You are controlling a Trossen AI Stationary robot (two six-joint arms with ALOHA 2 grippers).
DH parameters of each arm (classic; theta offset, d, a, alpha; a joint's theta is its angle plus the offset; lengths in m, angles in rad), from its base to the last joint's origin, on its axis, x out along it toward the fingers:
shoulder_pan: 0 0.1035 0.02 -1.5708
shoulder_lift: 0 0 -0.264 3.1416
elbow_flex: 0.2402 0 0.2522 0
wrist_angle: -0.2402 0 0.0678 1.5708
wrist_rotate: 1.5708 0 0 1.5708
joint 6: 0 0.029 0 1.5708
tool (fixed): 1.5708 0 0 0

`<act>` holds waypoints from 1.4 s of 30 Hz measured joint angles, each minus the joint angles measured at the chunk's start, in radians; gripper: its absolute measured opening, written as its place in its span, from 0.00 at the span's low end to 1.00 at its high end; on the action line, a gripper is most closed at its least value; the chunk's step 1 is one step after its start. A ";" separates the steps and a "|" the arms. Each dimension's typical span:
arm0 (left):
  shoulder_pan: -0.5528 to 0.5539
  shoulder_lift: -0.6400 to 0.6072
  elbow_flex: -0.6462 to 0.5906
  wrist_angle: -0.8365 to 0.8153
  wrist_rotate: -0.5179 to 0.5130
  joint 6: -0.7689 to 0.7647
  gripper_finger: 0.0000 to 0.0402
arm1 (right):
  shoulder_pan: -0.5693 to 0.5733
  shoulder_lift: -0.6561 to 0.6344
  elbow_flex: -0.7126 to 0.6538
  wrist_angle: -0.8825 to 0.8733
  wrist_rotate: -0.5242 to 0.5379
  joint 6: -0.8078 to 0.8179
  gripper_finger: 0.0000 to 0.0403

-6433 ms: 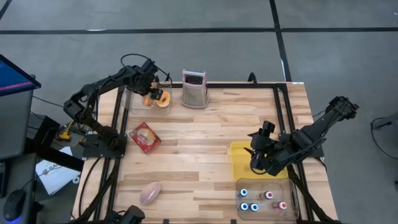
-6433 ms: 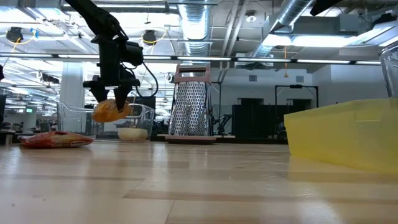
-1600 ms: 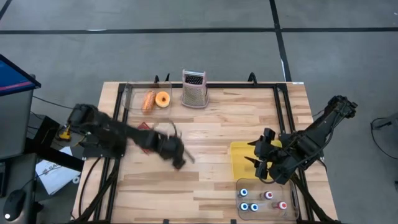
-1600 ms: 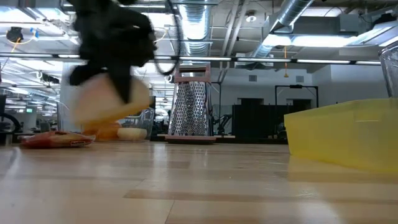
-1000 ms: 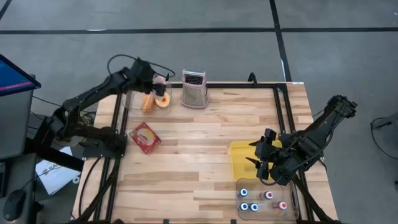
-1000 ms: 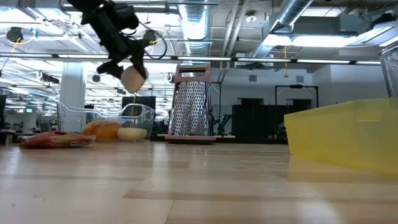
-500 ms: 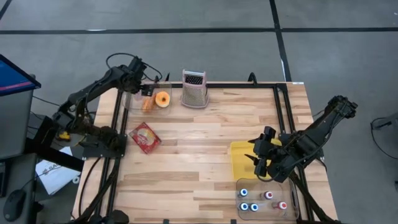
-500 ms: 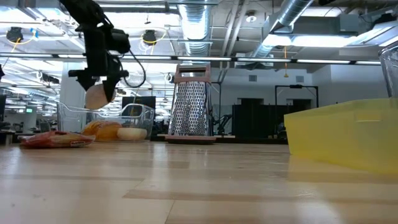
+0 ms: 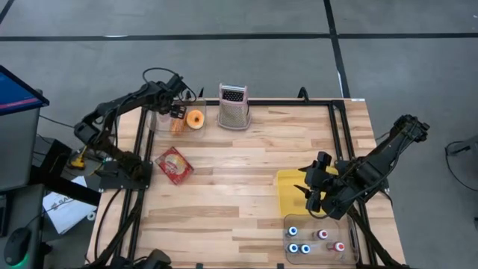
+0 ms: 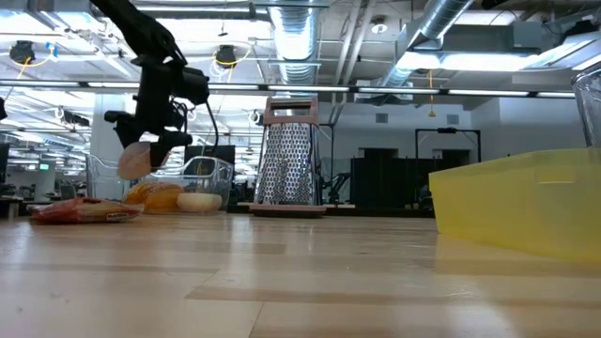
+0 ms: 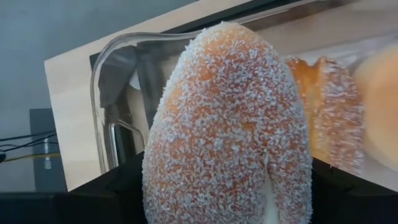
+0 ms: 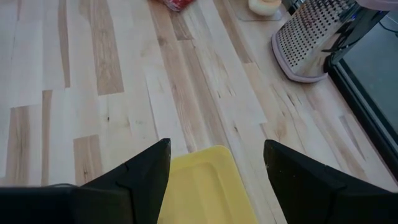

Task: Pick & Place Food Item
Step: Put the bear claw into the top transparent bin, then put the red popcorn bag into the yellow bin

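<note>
The left gripper hangs above the clear container at the far left corner of the table. Its fingers are clamped on a pastry covered with white flakes, which fills most of the left wrist view. In the low view the pastry is in the air, higher than the container and not touching it. Inside the container lie an orange bun and another orange piece, close beside each other.

Just beside the container, along the far edge, a metal grater stands upright. A red packet lies flat near the left edge.

The right gripper waits over the yellow tray near the right edge, with its fingers apart and nothing between them. Next to the tray, at the near right corner, a clear box holds small bottles with blue and red caps.
</note>
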 joint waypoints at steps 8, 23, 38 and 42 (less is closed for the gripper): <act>0.001 0.008 0.000 0.000 0.050 0.030 0.69 | 0.000 0.000 0.000 0.000 0.000 0.000 0.62; 0.005 0.003 0.000 0.003 0.042 0.054 0.81 | -0.001 0.000 0.000 -0.008 0.000 0.008 0.62; -0.022 -0.222 0.000 0.038 0.264 0.050 0.83 | -0.002 0.000 0.000 -0.011 0.004 0.008 0.62; -0.087 -0.285 0.000 0.036 0.420 0.025 0.82 | -0.002 0.000 0.000 -0.011 0.004 0.009 0.62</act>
